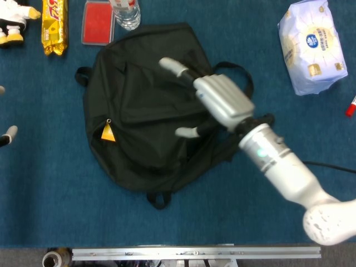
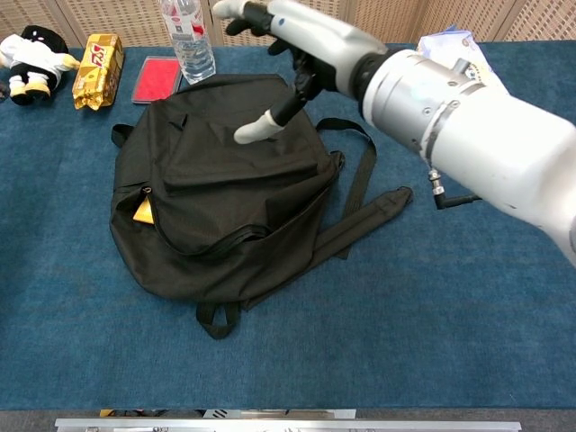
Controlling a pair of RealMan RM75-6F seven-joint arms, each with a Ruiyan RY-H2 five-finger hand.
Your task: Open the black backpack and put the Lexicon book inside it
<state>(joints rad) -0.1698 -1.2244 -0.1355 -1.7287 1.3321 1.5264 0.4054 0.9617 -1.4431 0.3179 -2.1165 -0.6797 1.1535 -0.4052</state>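
The black backpack (image 1: pixel 142 105) lies flat on the blue cloth, its flap down over the main opening. Only a yellow corner of the Lexicon book (image 1: pixel 107 133) pokes out at the bag's left side, and the chest view shows that same book corner (image 2: pixel 143 212) on the backpack (image 2: pixel 225 198). My right hand (image 1: pixel 219 100) hovers over the bag's right half near the straps, fingers spread and holding nothing; in the chest view this right hand (image 2: pixel 292 36) is raised above the bag's top. Of my left hand (image 1: pixel 6 134), only fingertips show at the left edge.
Behind the bag stand a water bottle (image 1: pixel 125 12), a red box (image 1: pixel 98 22), a yellow snack pack (image 1: pixel 54 25) and a plush toy (image 1: pixel 14 19). A tissue pack (image 1: pixel 311 44) lies at the far right, with a red marker (image 1: pixel 351 105) at the edge.
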